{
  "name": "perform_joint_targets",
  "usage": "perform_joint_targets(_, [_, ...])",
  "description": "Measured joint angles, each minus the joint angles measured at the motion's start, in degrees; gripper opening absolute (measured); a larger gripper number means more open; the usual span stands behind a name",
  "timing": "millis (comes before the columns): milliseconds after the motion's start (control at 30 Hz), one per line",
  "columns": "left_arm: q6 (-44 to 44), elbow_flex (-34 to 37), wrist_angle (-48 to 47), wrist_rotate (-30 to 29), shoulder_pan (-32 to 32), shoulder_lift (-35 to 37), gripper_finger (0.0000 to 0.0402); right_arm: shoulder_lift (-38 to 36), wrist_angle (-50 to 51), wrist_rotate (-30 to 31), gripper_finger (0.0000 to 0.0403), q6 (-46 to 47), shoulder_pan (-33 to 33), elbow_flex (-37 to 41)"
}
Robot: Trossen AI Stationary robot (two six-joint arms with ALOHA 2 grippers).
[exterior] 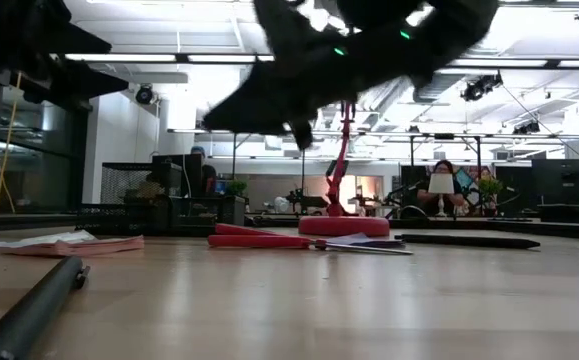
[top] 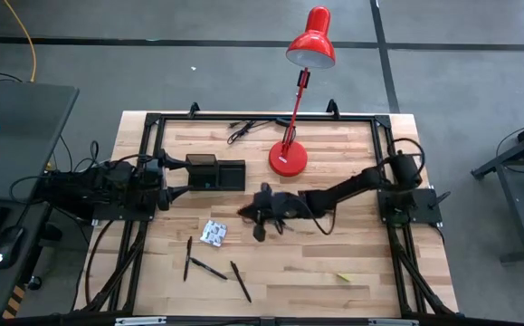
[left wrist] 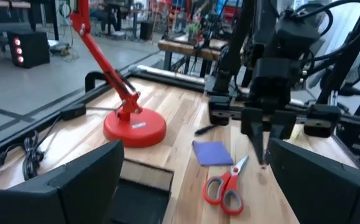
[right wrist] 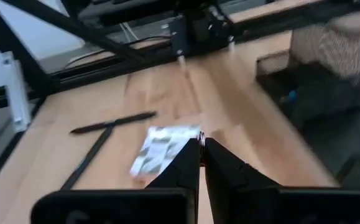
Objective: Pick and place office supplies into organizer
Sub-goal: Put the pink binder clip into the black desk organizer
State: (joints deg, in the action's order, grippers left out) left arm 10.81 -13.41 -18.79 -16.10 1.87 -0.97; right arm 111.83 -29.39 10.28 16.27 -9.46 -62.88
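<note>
Fingers of right gripper pressed together above flat patterned packet; left gripper's spread

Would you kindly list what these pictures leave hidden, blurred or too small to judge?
- High view: the red-handled scissors and purple square pad are hidden under the right arm and its shut right gripper.
- High view: contents of the black rectangular organizer are too dark to tell.
- Right wrist view: print on the white-grey patterned packet is blurred.
- Low view: the thin black pen is cut off by the bottom edge.
</note>
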Motion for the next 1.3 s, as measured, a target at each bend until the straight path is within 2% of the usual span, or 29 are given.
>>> perform_joint_targets(167, [-0.02, 0.00, 3.73, -0.07, 0.00, 0.01, 0.0381, 0.00, 9.42, -0.78, 0.0004, -3.48, 2.79, -7.80])
perform_joint_targets(433, [-2.67, -1.73, 6.68, -0.43, 0.00, 0.15, 0.0381, 1.24, 11.56, -6.37, 0.0002, -3.93, 8.10, -12.75])
perform_joint_targets(600, [-4.01, -4.54, 6.96, -0.59, 0.00, 0.51, 0.0381, 7.39, 11.00, -10.39, 0.0006, -3.89, 10.74, -18.71])
perform_joint_targets(767, [-5.01, -4.68, 5.21, -0.60, 0.00, 0.61, 0.0381, 14.46, 16.51, -12.90, 0.0002, -3.93, 12.27, -28.42])
perform_joint_targets(933, [-4.56, -4.66, 2.79, -0.59, 0.00, 0.61, 0.0381, 22.50, 25.46, -12.50, 0.0005, -4.15, 13.22, -41.14])
perform_joint_targets(1100, [-4.33, -4.66, 1.86, -0.57, 0.00, 0.61, 0.0381, 29.41, 37.16, -7.62, 0.0003, -5.54, 13.45, -53.69])
perform_joint_targets(1300, [-4.10, -4.66, 1.82, 0.09, 0.00, 0.61, 0.0381, 33.05, 42.72, -7.32, 0.0007, -5.87, 13.34, -61.00])
